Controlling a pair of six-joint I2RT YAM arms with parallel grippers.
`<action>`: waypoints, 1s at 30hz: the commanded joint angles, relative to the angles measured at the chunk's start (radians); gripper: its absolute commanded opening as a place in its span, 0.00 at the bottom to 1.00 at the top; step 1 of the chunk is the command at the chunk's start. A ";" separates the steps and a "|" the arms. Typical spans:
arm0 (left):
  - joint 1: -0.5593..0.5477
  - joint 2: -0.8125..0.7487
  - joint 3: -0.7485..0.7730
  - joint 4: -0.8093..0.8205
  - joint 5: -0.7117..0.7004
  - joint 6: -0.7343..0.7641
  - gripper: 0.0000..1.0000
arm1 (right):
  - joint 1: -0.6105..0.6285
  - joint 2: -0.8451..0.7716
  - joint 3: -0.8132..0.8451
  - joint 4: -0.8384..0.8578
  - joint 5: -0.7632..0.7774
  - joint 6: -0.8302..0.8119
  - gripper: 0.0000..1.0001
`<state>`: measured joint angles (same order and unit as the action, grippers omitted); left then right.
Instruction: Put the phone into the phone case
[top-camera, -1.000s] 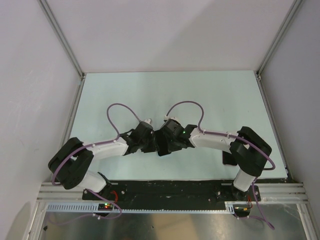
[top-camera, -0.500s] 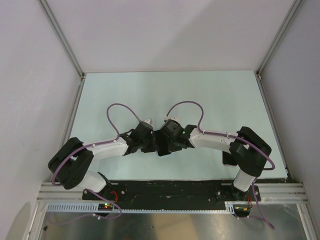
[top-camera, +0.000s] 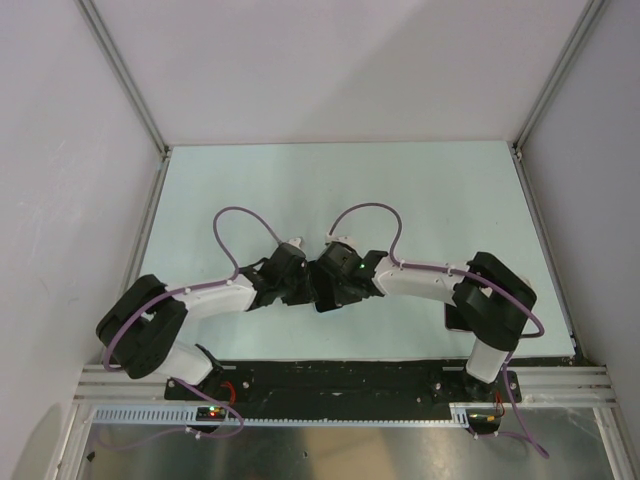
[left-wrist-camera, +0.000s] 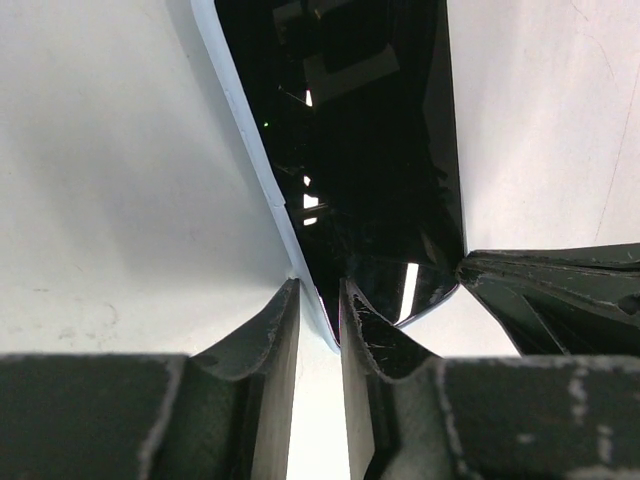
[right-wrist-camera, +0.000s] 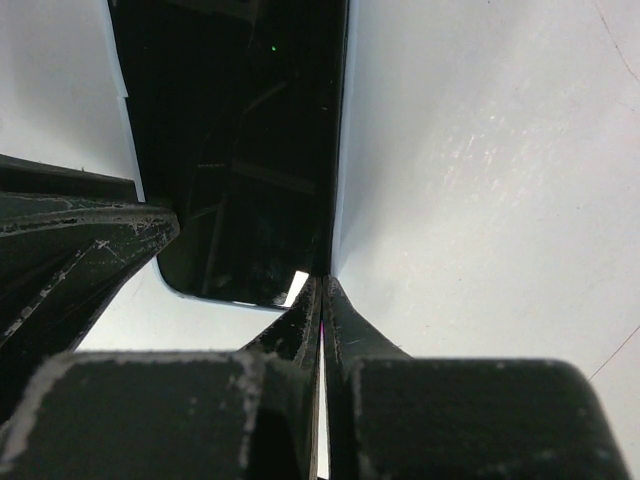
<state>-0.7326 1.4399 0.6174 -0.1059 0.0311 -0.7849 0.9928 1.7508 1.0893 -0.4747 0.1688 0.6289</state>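
The phone (left-wrist-camera: 370, 150) is held at one edge.
One edge is pinched by the left claw (left-wrist-camera: 320, 320), and the right claw (right-wrist-camera: 322, 300) is shut at the other.

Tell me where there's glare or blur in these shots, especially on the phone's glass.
Left wrist: the phone mirrors its surroundings, with small white glints; the left pincer, close to the lens, is soft. Right wrist: the glass looks darker, with one glint near its lower edge; the right pincer is blurred. Top external: even light, sharp, no glare.
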 joint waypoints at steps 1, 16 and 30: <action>0.018 -0.042 0.009 -0.043 -0.039 0.033 0.27 | 0.000 -0.043 -0.018 0.050 -0.105 0.026 0.01; -0.112 -0.227 -0.088 -0.089 -0.085 -0.052 0.21 | -0.275 0.059 0.244 0.248 -0.283 -0.159 0.06; -0.259 -0.135 -0.065 -0.088 -0.120 -0.148 0.03 | -0.302 0.373 0.438 0.207 -0.341 -0.183 0.03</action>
<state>-0.9783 1.2701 0.5125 -0.2001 -0.0528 -0.9020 0.6922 2.0991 1.4876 -0.2623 -0.1482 0.4675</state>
